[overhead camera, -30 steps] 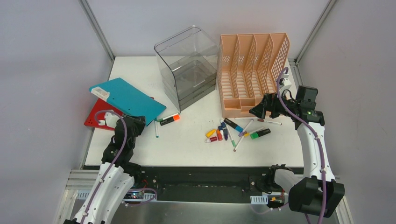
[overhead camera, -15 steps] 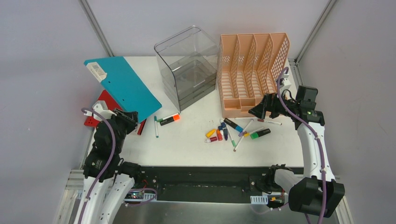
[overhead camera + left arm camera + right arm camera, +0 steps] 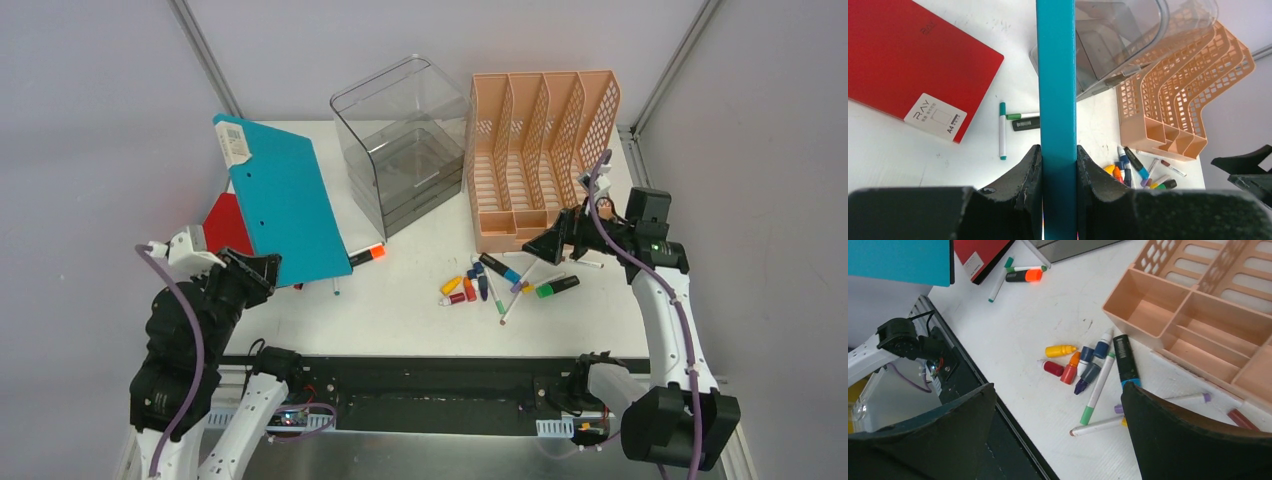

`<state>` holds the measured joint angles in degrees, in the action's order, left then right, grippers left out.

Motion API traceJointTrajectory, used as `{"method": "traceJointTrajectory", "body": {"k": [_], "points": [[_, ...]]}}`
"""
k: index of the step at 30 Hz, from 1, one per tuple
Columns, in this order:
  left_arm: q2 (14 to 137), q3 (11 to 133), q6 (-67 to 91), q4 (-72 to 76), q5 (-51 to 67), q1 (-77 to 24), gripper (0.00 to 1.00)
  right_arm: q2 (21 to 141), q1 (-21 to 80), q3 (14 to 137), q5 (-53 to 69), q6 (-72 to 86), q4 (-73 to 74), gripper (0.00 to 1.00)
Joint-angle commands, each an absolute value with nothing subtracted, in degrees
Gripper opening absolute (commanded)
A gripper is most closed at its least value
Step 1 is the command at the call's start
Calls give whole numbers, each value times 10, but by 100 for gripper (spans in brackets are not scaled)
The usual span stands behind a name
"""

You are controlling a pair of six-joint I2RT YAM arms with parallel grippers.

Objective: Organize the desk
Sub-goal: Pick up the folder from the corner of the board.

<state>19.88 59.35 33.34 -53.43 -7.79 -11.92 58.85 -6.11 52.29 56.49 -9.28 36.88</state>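
The white desk (image 3: 400, 305) holds scattered stationery. My left gripper (image 3: 268, 268) is shut on the near edge of a teal folder (image 3: 285, 205) and holds it raised and tilted above the desk's left side; the left wrist view shows its edge (image 3: 1056, 75) clamped between both fingers. A red A4 notebook (image 3: 226, 224) lies flat under it, also in the left wrist view (image 3: 908, 65). My right gripper (image 3: 550, 245) is open and empty above the pen pile (image 3: 500, 280), in front of the peach file rack (image 3: 540, 150). Pens and small bottles (image 3: 1083, 370) lie between its fingers.
A clear plastic drawer box (image 3: 400, 140) stands at the back centre. An orange highlighter (image 3: 368, 255) and a green pen (image 3: 1002, 130) lie near the folder's lower corner. Grey walls and aluminium rails border the desk. A black rail (image 3: 420, 385) runs along the near edge.
My left arm has drawn back and up, lifting the teal folder higher above the desk and uncovering the red notebook. The right gripper has shifted slightly left and lower.
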Motion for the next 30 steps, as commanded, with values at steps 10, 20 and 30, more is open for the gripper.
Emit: {"method": "traceJointTrajectory", "body": {"k": [10,20,30], "points": [[198,731,317,-541,28,-118,0,576,-10,468,782,-78,262,100],[206,748,308,-583,120,-140,0,598,55,449,772,-38,214,100],[234,706,269,-538,281,-160,0,603,87,466,763,-104,265,100]]}}
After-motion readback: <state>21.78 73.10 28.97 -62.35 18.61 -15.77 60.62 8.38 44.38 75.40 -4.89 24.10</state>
